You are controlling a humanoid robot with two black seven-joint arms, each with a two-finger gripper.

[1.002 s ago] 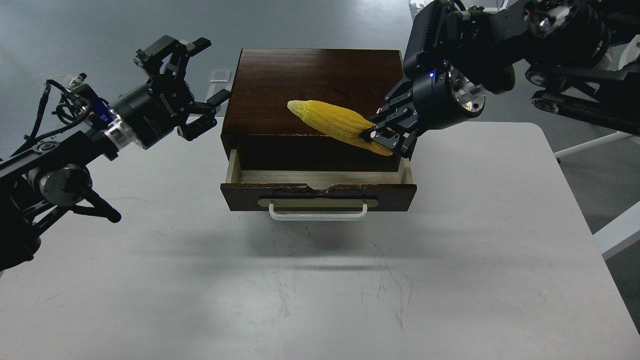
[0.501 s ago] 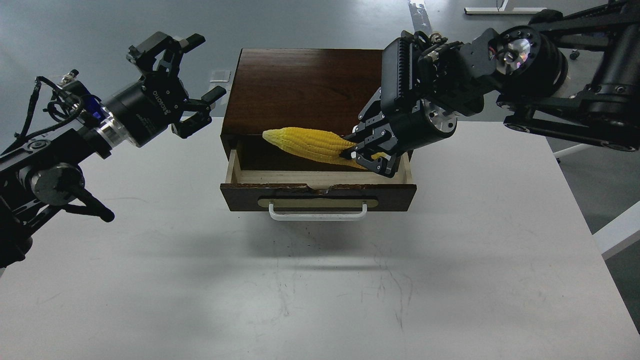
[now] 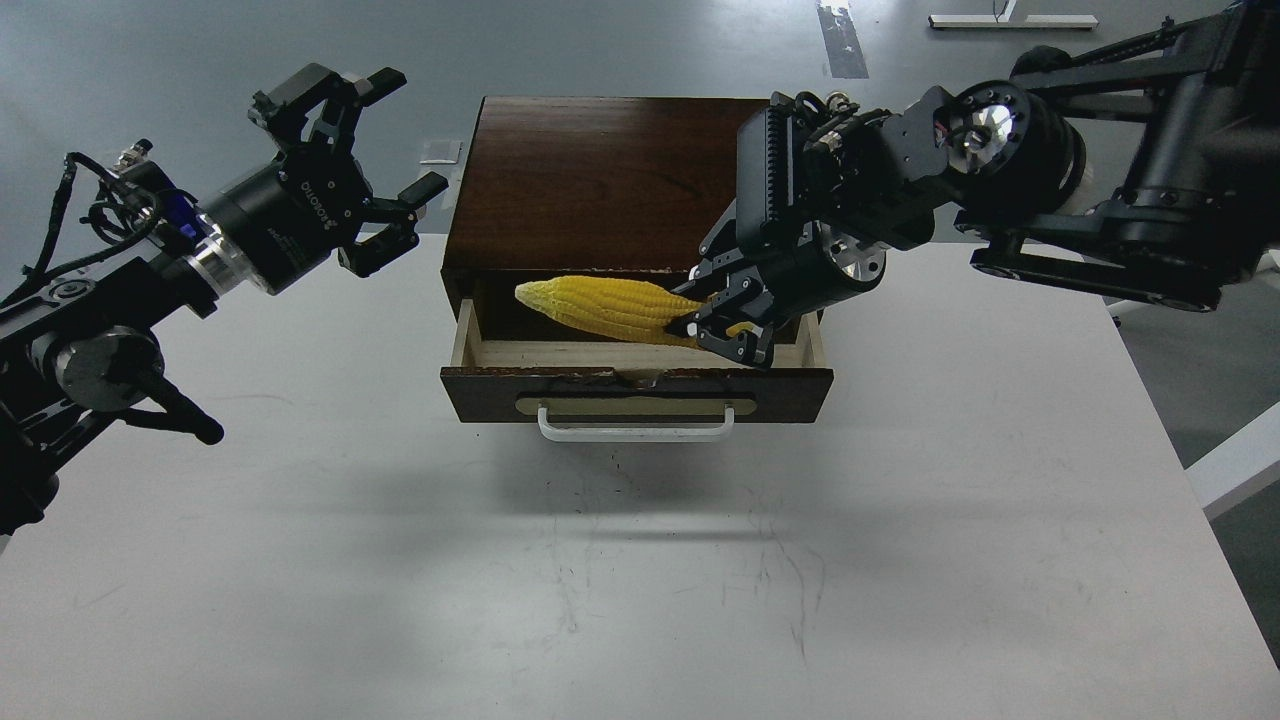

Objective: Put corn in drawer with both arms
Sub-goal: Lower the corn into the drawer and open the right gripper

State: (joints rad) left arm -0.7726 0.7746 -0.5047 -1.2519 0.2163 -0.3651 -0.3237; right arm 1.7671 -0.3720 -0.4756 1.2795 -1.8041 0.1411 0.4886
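A grey floor lies behind a pale, scuffed tabletop, seen from the robot's head, on which a dark brown wooden box stands with its drawer pulled out toward the camera, the white bar handle facing front and the pale interior exposed. The right gripper, reaching in from the upper right, is clamped on the thick end of the yellow corn, which is held nearly level over the open drawer, its pointed tip aimed left and its body across the mouth of the box. The left gripper hangs to the left of the box above the tabletop, fingers spread wide and holding nothing.
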